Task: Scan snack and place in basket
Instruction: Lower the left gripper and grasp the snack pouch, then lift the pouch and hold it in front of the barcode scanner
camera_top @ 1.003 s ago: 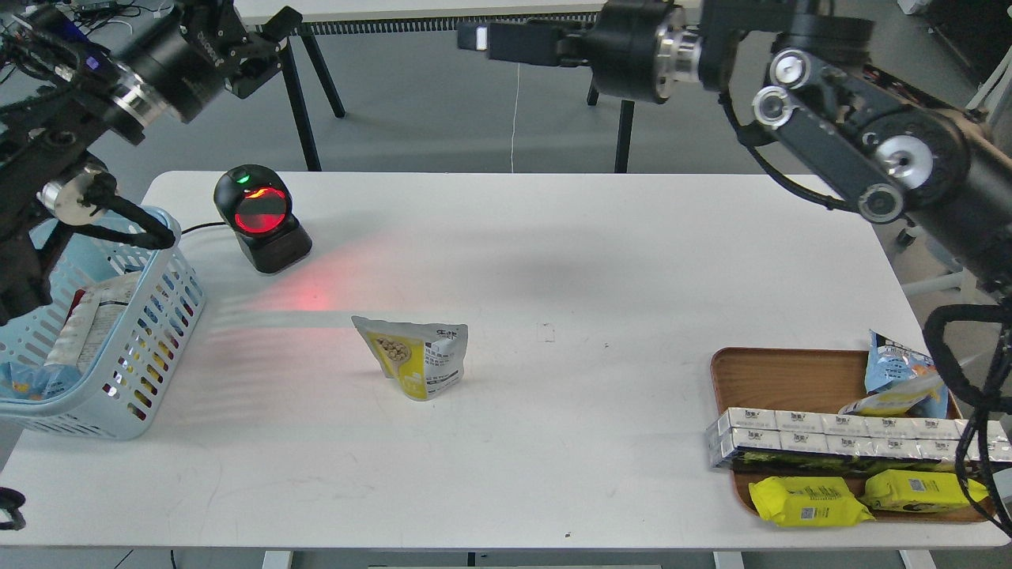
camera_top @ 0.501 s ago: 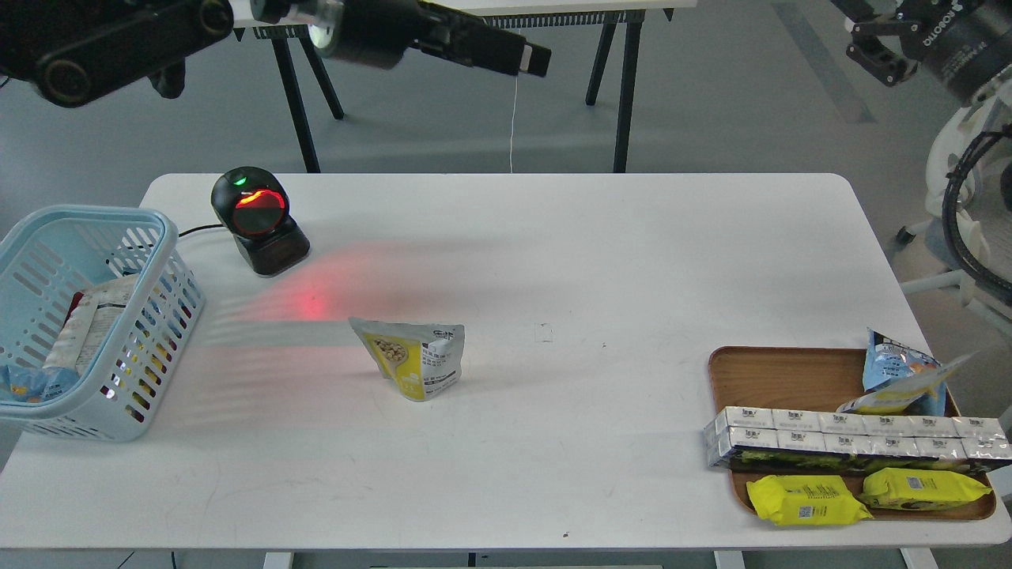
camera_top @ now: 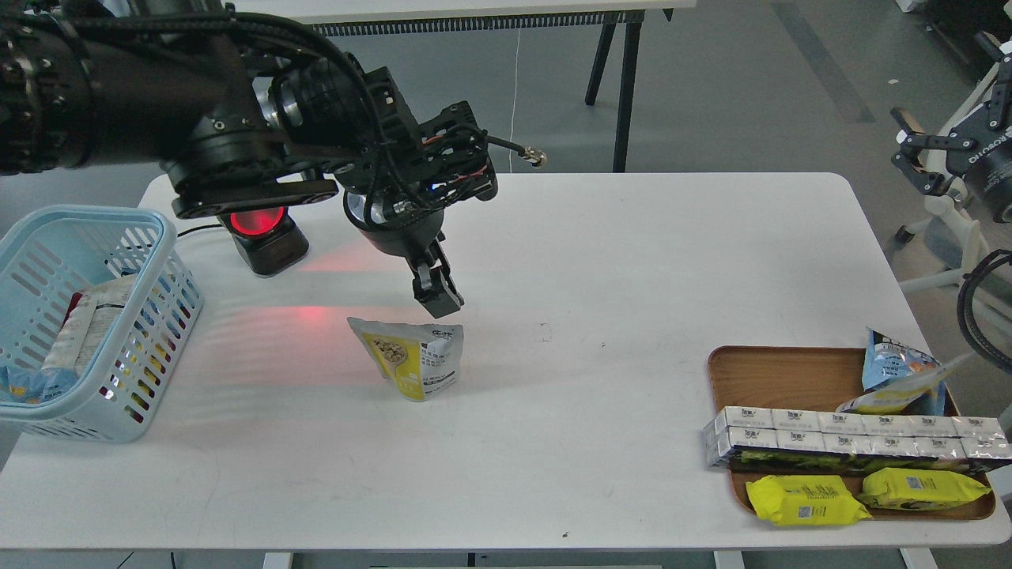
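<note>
The snack (camera_top: 415, 357), a small pouch with a silver top and yellow lower half, stands upright on the white table (camera_top: 601, 261) left of centre. My left gripper (camera_top: 437, 296) points down just above the pouch's top right corner and is apart from it. Its fingers overlap into one dark shape, so I cannot tell them apart. The light blue basket (camera_top: 154, 237) stands at the table's left edge with several packs inside. My right gripper (camera_top: 909, 150) is off the table at the far right, open and empty.
A black scanner (camera_top: 261, 237) glowing red stands behind the left arm, casting red light on the table. A brown wooden tray (camera_top: 783, 371) at the front right holds a row of white boxes (camera_top: 854, 438), two yellow packs (camera_top: 806, 502) and a blue pouch (camera_top: 897, 367).
My left arm has swung down from the top of the view, putting its gripper just above the snack. My right gripper has dropped lower at the right edge. The snack has not moved.
</note>
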Action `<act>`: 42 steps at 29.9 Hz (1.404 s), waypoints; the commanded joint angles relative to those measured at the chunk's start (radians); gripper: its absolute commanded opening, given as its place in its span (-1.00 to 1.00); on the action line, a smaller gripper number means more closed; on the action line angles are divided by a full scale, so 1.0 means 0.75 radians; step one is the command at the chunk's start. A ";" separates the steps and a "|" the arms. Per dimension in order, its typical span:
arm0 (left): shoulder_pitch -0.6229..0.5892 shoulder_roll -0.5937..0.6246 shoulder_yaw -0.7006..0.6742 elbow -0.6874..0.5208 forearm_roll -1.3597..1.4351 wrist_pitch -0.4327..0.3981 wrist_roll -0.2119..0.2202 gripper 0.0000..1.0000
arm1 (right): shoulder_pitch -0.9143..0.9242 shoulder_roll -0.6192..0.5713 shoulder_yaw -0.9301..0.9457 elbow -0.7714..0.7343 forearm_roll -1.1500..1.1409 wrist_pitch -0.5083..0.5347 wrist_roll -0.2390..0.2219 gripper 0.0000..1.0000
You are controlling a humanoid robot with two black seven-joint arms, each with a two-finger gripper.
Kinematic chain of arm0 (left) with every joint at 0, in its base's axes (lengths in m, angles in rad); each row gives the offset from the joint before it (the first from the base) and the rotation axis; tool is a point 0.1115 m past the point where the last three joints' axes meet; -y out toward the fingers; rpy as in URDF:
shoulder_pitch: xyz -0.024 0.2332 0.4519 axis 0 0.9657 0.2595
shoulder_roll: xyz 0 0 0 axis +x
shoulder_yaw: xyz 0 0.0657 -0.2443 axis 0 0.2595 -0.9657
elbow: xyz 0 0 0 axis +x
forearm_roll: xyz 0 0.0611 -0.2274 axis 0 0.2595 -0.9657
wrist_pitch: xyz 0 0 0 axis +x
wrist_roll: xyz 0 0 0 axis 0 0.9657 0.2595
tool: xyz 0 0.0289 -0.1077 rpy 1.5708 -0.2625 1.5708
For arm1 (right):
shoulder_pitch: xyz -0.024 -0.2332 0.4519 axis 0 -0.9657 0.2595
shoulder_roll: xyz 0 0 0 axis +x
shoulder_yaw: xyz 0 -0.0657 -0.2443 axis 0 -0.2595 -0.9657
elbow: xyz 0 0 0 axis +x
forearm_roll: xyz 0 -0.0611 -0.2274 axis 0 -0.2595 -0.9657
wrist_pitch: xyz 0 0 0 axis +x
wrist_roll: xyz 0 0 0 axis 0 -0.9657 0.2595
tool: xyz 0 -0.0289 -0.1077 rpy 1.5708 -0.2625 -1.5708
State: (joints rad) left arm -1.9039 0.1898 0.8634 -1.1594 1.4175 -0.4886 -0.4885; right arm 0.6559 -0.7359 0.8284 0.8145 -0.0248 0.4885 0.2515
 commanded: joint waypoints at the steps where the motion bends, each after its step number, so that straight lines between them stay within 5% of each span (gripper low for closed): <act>1: -0.045 0.070 0.000 -0.111 0.002 0.000 0.000 0.76 | -0.016 -0.001 -0.002 0.002 0.000 0.000 0.002 0.98; 13: 0.035 0.164 0.049 -0.215 0.088 0.000 0.000 0.70 | -0.036 0.004 -0.006 0.002 0.000 0.000 0.002 0.98; 18: 0.121 0.138 0.049 -0.187 0.084 0.081 0.000 0.48 | -0.058 0.002 -0.002 0.000 0.000 0.000 0.002 0.98; 21: 0.178 0.123 0.051 -0.132 0.084 0.099 0.000 0.22 | -0.077 -0.001 0.000 0.002 0.000 0.000 0.004 0.98; 24: 0.215 0.123 0.053 -0.088 0.088 0.174 0.000 -0.73 | -0.085 -0.005 0.000 0.000 0.000 0.000 0.004 0.98; 27: 0.215 0.125 0.056 -0.084 0.088 0.259 0.000 -1.00 | -0.097 -0.011 0.000 0.002 0.000 0.000 0.004 0.98; 42: 0.205 0.193 0.039 -0.090 0.059 0.291 0.000 -1.00 | -0.110 -0.025 0.002 0.006 0.000 0.000 0.004 0.98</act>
State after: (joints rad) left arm -1.7414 0.3096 0.8928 -1.2302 1.4620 -0.2764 -0.4890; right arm 0.5738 -0.7462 0.8288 0.8179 -0.0245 0.4888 0.2549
